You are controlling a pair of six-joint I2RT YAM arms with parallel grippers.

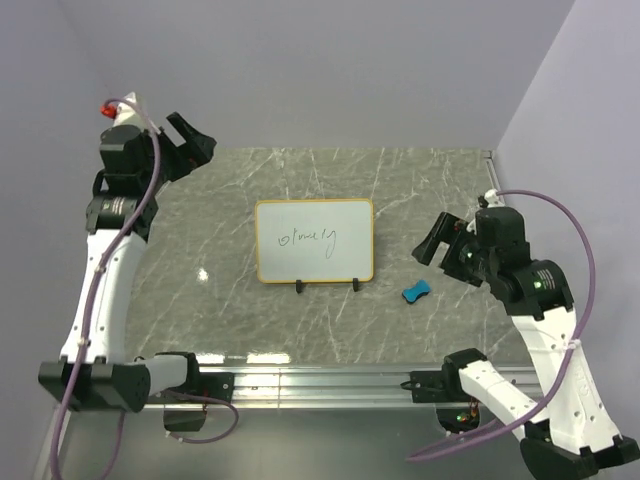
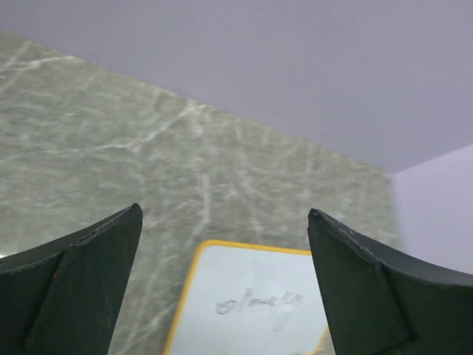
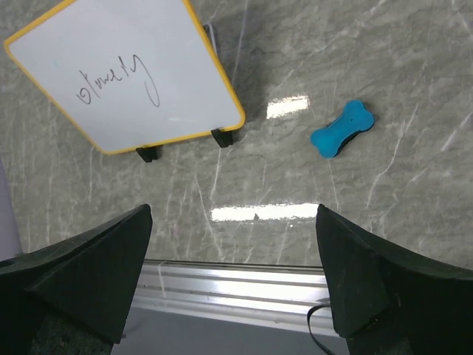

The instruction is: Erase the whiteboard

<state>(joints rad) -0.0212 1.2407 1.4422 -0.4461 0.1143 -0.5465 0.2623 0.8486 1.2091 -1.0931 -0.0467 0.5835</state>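
Observation:
The whiteboard (image 1: 314, 241) lies in the middle of the marble table, white with an orange frame, two black feet at its near edge and dark scribbled writing on it. It also shows in the left wrist view (image 2: 251, 303) and the right wrist view (image 3: 122, 74). A small blue eraser (image 1: 416, 292) rests to its right, seen too by the right wrist camera (image 3: 341, 129). My left gripper (image 1: 190, 140) hovers open, high at the far left, away from the board. Near the eraser, my right gripper (image 1: 436, 240) hangs open and empty.
A metal rail (image 1: 320, 383) runs along the table's near edge, between the two arm bases. Lilac walls close in the table at the back and on both sides. Purple cables loop off both arms.

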